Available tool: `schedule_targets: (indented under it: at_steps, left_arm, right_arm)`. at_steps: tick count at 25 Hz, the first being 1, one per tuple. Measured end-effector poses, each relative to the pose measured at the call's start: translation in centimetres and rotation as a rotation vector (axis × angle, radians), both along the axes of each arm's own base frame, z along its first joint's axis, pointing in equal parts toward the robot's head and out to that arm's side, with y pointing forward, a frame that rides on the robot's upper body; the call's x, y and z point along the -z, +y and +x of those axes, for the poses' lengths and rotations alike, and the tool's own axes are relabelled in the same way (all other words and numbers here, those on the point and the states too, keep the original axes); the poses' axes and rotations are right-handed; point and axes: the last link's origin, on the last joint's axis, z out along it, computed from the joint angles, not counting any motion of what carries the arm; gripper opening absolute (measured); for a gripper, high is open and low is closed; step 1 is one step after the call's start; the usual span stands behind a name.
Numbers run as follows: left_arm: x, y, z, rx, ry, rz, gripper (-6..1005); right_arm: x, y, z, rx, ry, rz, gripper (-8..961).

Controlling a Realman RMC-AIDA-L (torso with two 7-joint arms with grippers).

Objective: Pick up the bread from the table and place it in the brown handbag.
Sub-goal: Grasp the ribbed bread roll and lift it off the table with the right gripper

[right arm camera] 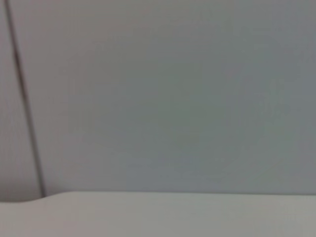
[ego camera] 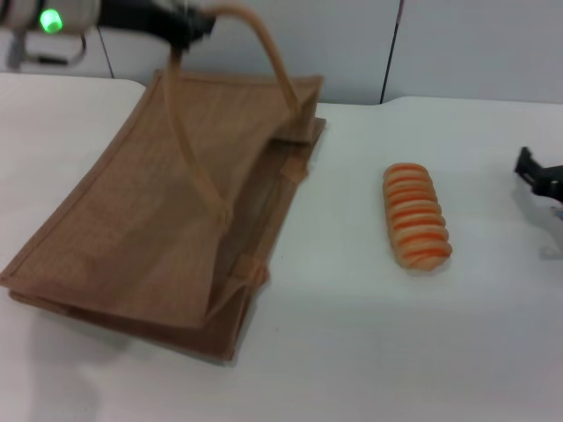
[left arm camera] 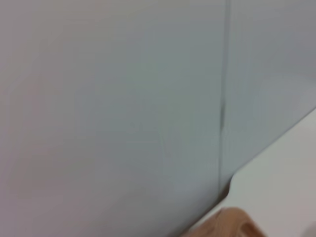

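From the head camera I see the bag (ego camera: pixel 149 220) lying on the left half of the table (ego camera: pixel 369 352), its mouth turned toward the bread (ego camera: pixel 416 216), which lies well apart on bare tabletop to the right, long axis running away from me. My left gripper (ego camera: pixel 180 26) is up at the far edge, clenched on a handle (ego camera: pixel 264 53) and lifting that strap so the mouth gapes a little; the same strap runs down across the bag's upper face. My right gripper (ego camera: pixel 538 171) sits at the right edge, near the bread but not touching it; I cannot tell whether its fingers are parted. On the left wrist camera I get mostly wall (left arm camera: pixel 123 98), a strip of table and a tan corner of strap or bag at the frame edge. On the right wrist camera only wall and the table edge show, no bread. I judge the bag-opening step is in hand and the pick not yet begun. Next I need the right arm over the bread, fingers across its short width, while the left keeps the mouth open.
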Motion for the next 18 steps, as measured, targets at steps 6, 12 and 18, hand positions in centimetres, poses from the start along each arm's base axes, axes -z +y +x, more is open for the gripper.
schedule_targets:
  at_steps: [6,12,18]
  left_arm:
    - [-4.3,-2.2,3.4,0.065,-0.005,0.055,119]
    - [-6.3,-3.4,4.8,0.096,0.001,0.087,120]
    - [-6.5,-3.6,5.2,0.101,0.004,0.085,121]
  right_arm:
    - [3.0,0.2,-3.9,-0.084,0.023,-0.148,857]
    - [3.7,-0.2,-8.1,-0.183,0.051,-0.229,858]
    - [0.3,-1.1,-10.4,-0.207,0.034,-0.217,858]
